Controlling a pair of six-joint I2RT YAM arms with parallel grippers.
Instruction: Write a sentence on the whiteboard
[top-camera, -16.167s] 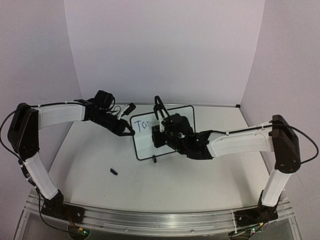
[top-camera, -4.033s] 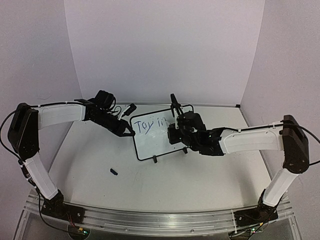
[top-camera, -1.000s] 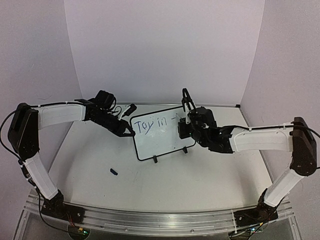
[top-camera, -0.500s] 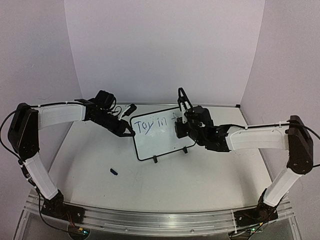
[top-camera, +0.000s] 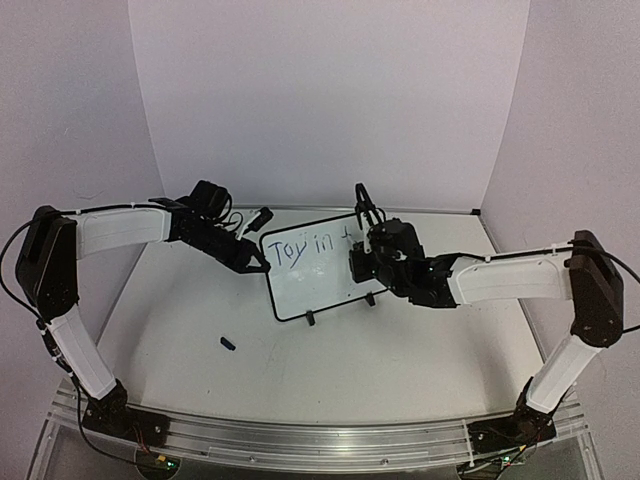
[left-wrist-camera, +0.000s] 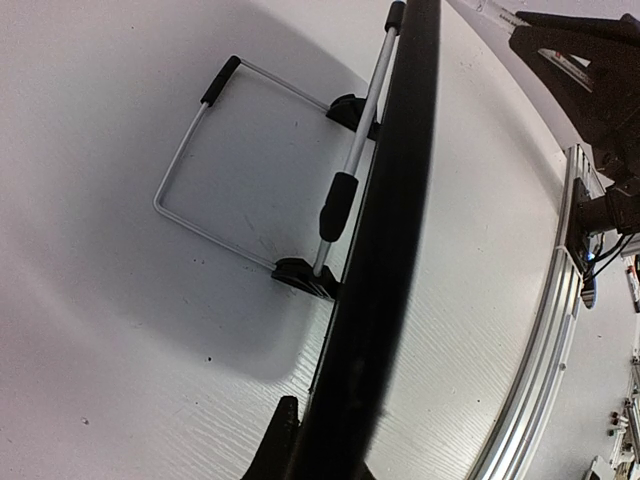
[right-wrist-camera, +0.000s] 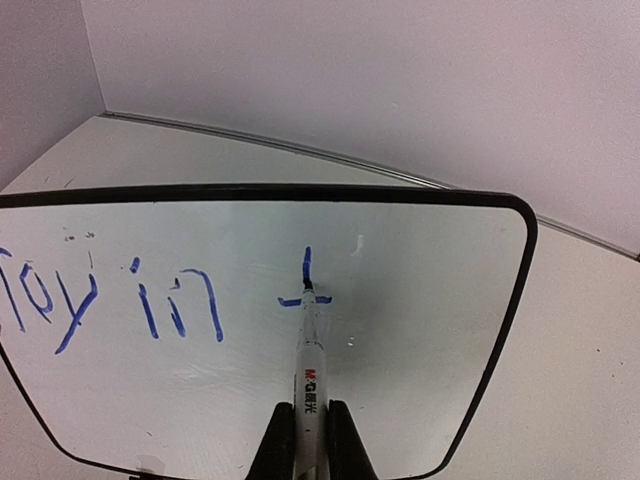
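Sentence (top-camera: 305, 247) ran part-written along whiteboard (top-camera: 320, 285) top: "Toy in", downstroke of "t" likely under way. Left gripper (top-camera: 256, 263) clamped whiteboard's left edge; right gripper (right-wrist-camera: 308, 425) pinched marker (right-wrist-camera: 311, 350), tip touching whiteboard. Next move called for finishing word rightward, light pressure.

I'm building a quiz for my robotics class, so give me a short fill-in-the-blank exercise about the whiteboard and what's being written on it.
The sentence on the whiteboard is written in ____ ink.
Its first word reads ____.
The marker is pinched between the fingers of the ____ arm.
Missing words: blue; Toy; right.
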